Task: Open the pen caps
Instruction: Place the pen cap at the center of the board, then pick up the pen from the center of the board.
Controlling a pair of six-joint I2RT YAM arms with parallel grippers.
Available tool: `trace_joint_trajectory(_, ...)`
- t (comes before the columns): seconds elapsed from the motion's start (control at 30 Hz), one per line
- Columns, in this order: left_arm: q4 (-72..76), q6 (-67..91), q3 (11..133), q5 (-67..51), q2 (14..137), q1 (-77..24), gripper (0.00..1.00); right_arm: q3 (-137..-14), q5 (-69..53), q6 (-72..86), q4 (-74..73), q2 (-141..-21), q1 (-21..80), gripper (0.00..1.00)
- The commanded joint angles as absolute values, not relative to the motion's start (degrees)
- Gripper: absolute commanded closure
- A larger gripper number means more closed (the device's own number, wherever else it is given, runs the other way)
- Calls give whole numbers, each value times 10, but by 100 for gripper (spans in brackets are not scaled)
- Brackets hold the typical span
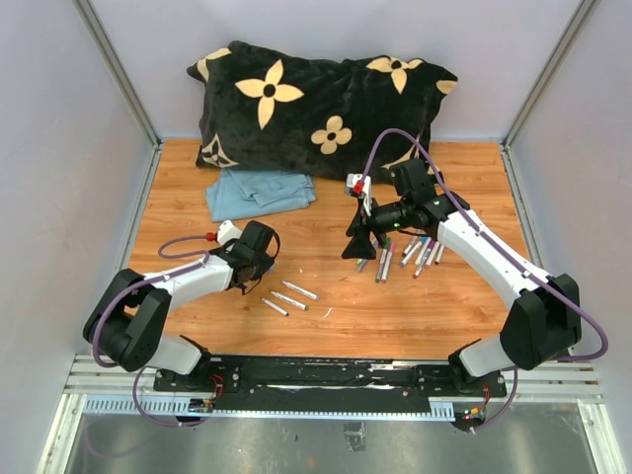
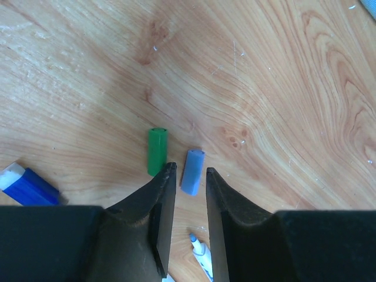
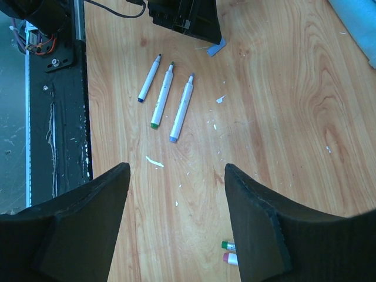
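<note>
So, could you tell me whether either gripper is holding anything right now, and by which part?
Nothing is held. The right gripper is open and empty; the left gripper, slightly open, flanks the blue cap, lying loose on the table.

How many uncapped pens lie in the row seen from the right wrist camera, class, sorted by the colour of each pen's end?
Dark blue-ended pen: 1
Green-ended pen: 1
Light blue-ended pen: 1
Total: 3
</note>
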State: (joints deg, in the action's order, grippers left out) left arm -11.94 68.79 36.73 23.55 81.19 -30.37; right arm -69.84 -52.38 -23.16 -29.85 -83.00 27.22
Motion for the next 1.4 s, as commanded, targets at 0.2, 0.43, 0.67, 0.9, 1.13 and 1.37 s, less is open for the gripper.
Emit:
trace_joint_trajectory(0.2, -139, 669, 367, 241, 743, -308, 67, -693, -541, -226, -293, -809, 248, 33)
trace_joint_trajectory(0.43, -85, 589, 354, 183, 656, -308, 60, -693, -541, -225, -292, -807, 242, 33)
trace_joint_trajectory(0.67, 63, 497, 283, 63, 584, -308, 46, -688, -545, -221, -288, -792, 224, 32)
trace_joint_trajectory(0.9, 187, 473, 219, 2, 546, -308, 25, -672, -557, -211, -272, -770, 192, 31)
trace_joint_trajectory(1.13, 293, 498, 162, -31, 526, -307, 1, -658, -564, -207, -266, -752, 164, 30)
trace_joint_trajectory(1.37, 322, 473, 168, -91, 546, -308, 1, -647, -569, -206, -263, -744, 148, 30)
